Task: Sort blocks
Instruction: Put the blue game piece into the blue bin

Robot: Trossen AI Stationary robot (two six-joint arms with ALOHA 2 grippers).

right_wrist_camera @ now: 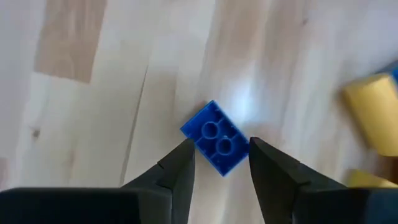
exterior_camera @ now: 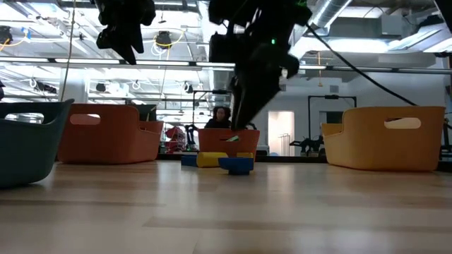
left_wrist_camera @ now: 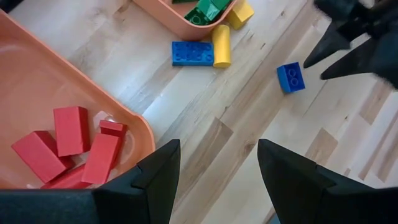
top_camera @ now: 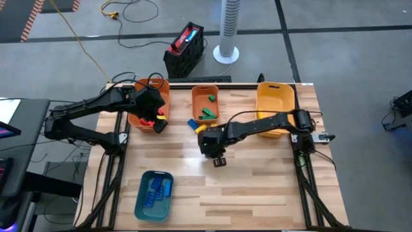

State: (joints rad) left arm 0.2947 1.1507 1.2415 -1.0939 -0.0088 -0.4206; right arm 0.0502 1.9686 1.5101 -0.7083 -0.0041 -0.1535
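At about 7 o'clock on the wooden table (top_camera: 257, 187), nearest the front edge, sits the teal bin (top_camera: 153, 194) with blue blocks (top_camera: 156, 188) inside. Near the middle, the right gripper (right_wrist_camera: 219, 163) points down at one small blue block (right_wrist_camera: 216, 137). Its two fingers (right_wrist_camera: 180, 168) are still above the block, apart, and do not squeeze it yet. From above, the dark arm covers that block, so it does not show there. A little past it, toward 12 o'clock, a long blue block (left_wrist_camera: 192, 53) and a yellow block (left_wrist_camera: 221, 45) lie side by side, touching. Behind them is the small orange bin (top_camera: 205, 105) with green blocks (top_camera: 207, 113); its far side is cut off in the left wrist view. At 10 o'clock the left gripper (left_wrist_camera: 214, 163) hangs over the edge of the big orange bin (top_camera: 148, 106), fingers apart and empty, with red blocks (left_wrist_camera: 71, 146) below. At 2 o'clock stands the yellow bin (top_camera: 275, 103). Beyond the table is a grey floor with a white fan (top_camera: 228, 31), a black crate (top_camera: 185, 46) and cables (top_camera: 84, 45). Far back in the room a person (exterior_camera: 220, 117) is hard to make out.
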